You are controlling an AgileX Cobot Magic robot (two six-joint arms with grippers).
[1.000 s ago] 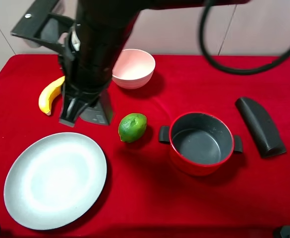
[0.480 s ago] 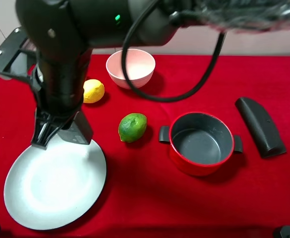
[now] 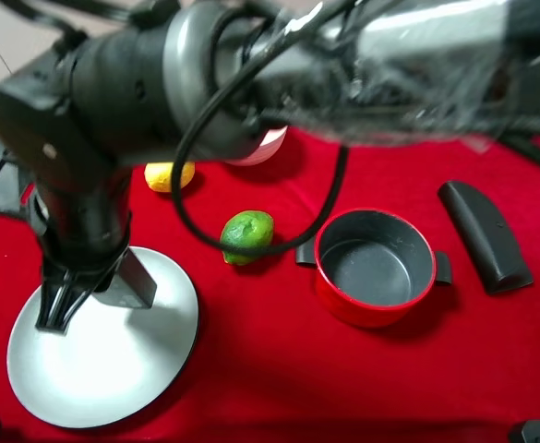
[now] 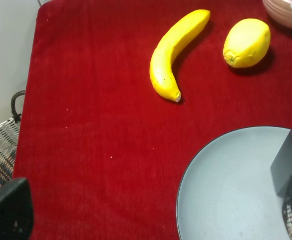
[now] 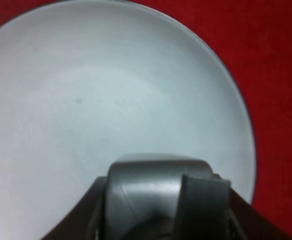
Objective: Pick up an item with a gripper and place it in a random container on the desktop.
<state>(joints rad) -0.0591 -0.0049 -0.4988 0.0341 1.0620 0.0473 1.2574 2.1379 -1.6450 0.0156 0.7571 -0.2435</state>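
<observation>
The right gripper (image 3: 78, 297) had its jaws closed on the bottle (image 3: 133, 282), which the right wrist view showed as a grey block (image 5: 155, 187) clamped between two dark fingers. The bottle hung over the plate (image 3: 113, 369), towards the plate's 1 o'clock rim. Whether it touched the plate could not be told. The plate lay at the 8 o'clock part of the red cloth (image 3: 251, 369).

A lime (image 3: 246, 235) sat at 2 o'clock from the plate, apart from it. A red pot (image 3: 376, 268) stood at 3 o'clock from the lime, with a black case (image 3: 485, 235) at 3 o'clock from the pot. A lemon (image 3: 168, 175) lay at 11 o'clock from the lime, and a banana (image 4: 175, 52) lay beside it. A pink bowl (image 3: 271, 148) at 12 o'clock from the lime was mostly hidden by the arm.

The left gripper (image 4: 6, 212) showed as two dark fingers wide apart in its wrist view, so its jaws were open.
</observation>
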